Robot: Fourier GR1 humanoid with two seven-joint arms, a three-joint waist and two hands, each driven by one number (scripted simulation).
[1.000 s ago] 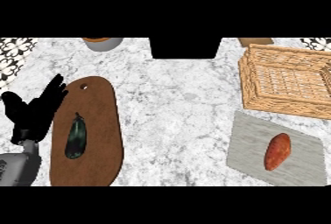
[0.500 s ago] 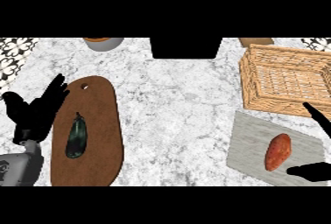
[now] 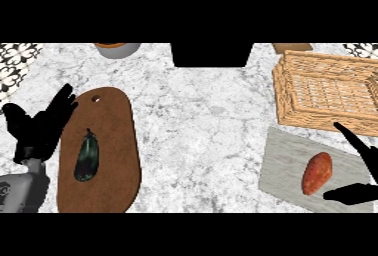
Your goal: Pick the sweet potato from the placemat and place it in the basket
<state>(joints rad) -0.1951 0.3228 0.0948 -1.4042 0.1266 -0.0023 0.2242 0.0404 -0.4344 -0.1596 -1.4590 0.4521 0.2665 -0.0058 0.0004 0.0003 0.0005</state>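
While the sweet potato (image 3: 317, 173) lies on the grey placemat (image 3: 284, 167) at lower right, below the basket (image 3: 329, 92), the right hand (image 3: 363, 170) brackets it, fingers spread, holding nothing. Next, I'd guess, it must close around it. The left hand (image 3: 38, 129) rests open at left.

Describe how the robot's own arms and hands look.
The left hand is plain black, with a thumb and slender fingers, on a smooth grey forearm. The right hand is the same black; its forearm is out of view. No cables show.
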